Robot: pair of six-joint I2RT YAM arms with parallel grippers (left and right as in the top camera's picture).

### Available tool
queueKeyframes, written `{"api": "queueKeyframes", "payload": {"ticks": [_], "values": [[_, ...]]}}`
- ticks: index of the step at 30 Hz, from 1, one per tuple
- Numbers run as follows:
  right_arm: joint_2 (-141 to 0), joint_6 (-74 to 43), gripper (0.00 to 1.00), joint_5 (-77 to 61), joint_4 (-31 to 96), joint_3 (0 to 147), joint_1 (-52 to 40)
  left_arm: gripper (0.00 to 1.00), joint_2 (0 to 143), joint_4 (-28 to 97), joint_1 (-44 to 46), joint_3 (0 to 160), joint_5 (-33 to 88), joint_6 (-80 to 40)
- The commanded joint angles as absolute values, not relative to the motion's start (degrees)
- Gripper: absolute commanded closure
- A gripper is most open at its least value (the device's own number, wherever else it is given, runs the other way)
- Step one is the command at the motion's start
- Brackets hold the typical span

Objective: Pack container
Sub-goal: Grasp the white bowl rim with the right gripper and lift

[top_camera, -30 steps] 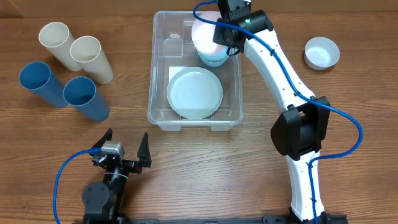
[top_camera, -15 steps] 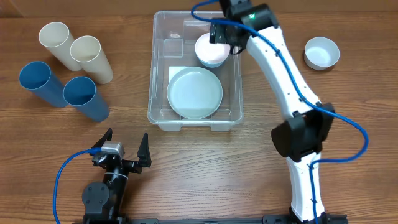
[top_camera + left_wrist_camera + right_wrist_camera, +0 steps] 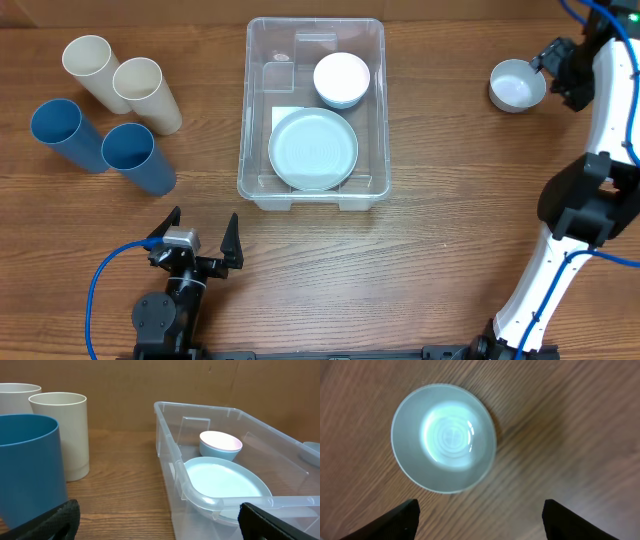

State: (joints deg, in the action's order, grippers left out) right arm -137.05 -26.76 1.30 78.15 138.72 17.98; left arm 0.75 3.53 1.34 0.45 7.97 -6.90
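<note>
Fingers of the right gripper [image 3: 480, 512] are spread wide and hold nothing. I see a small white bowl [image 3: 443, 438] just ahead of them, upright on the wooden table [image 3: 450, 150]. The clear plastic container [image 3: 260, 100] sits well to the left of that bowl, mid-table at the far side. Inside it a pale plate [image 3: 313, 150] lies flat at the near end, with two more small bowls nested upright behind it. My left gripper [image 3: 200, 232] rests near the table's front edge, jaws apart and empty, facing the container. Left of the container stand two cream cups [image 3: 147, 92] and two blue cups [image 3: 135, 155].
</note>
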Motion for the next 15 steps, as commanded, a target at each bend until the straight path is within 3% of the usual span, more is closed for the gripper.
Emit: {"api": "queueKeyframes", "payload": {"ticks": [1, 10, 13, 15], "values": [[-138.5, -25.6, 0.21, 1.2, 75.5, 137.9, 17.4, 0.00, 0.3, 3.6, 0.8, 0.3, 8.6, -6.4], [-146.8, -26.0, 0.32, 1.1, 74.9, 137.2, 17.3, 0.00, 0.3, 3.6, 0.8, 0.3, 8.6, -6.4], [-147.9, -26.3, 0.51, 1.2, 75.0, 137.1, 17.3, 0.00, 0.3, 3.6, 0.8, 0.3, 8.6, -6.4], [-148.0, -27.1, 0.78, 1.2, 75.0, 137.1, 17.3, 0.00, 0.3, 3.6, 0.8, 0.3, 8.6, -6.4]]}}
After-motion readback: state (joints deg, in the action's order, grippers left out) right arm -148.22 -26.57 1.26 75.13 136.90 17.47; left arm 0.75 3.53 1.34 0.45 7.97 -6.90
